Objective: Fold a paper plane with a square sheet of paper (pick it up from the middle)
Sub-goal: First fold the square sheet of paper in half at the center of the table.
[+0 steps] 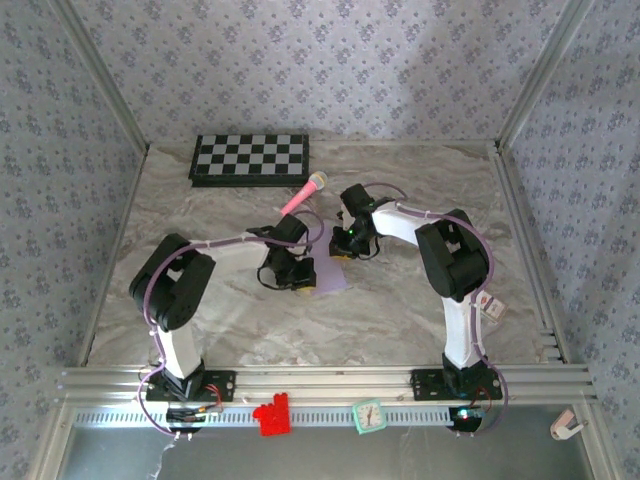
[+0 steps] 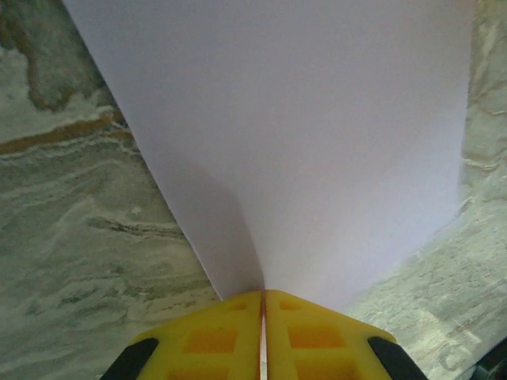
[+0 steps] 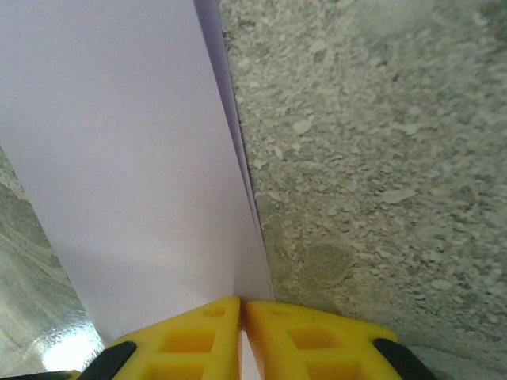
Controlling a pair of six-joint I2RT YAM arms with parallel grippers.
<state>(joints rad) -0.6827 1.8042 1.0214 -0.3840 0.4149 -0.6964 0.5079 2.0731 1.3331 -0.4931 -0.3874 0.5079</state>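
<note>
The left gripper and the right gripper each press shut fingertips down on the square sheet of paper, which spreads ahead of their tips over the marble worktop. Light, limp and crease-prone, it likely needs gentle edge holds.

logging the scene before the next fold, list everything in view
sheet of paper: 1, pale lavender, table centre between the grippers
checkered board: 1, black and white, table's far edge
toy microphone: 1, pink, just before the board
toy block: 1, red, near rail
small clock: 1, green, near rail, right of the block
small unclear item: 1, beige, near right corner
table: 1, grey marble
left gripper: 1, yellow fingers, shut and pressing on the sheet
right gripper: 1, yellow fingers, shut and pressing on the sheet
</note>
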